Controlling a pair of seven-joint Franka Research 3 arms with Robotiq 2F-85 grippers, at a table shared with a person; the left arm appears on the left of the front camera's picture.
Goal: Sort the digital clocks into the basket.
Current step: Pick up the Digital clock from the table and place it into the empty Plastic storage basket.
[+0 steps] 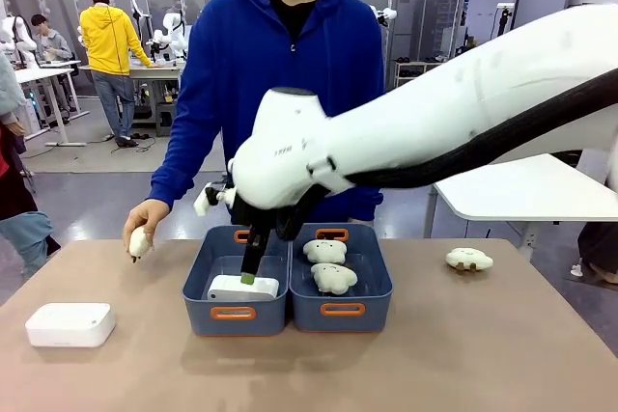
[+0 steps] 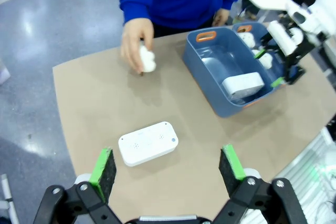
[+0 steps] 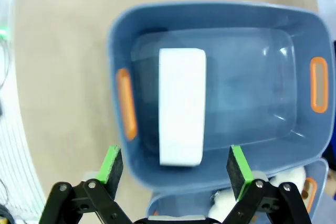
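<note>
Looking across from the front, I see the right gripper [image 1: 249,272] hanging over the left basket [image 1: 203,311], jaws apart and holding nothing, above the clock [image 1: 243,288] that stands on its long edge inside. The other clock [image 1: 70,324] sits on the table [image 1: 435,354] well to the left, a person's hand [image 1: 150,217] holds a toy [image 1: 140,241] near the far edge, and more toys [image 1: 334,278] lie in the second tub [image 1: 372,308]. From the left wrist, the left gripper [image 2: 167,165] hovers with jaws wide apart, the other clock [image 2: 148,143] lying just beyond its fingertips with its long side across the gap. From the right wrist, the clock [image 3: 181,106] lies near one handle end of the basket [image 3: 220,17], clear of the pads [image 3: 113,163]. My worry is that smooth, broad plastic: gripped long-ways it may be too wide or slip out. The right arm also crosses the left's likely path to the basket, so they could knock, and a finger could catch the rim on lifting.
</note>
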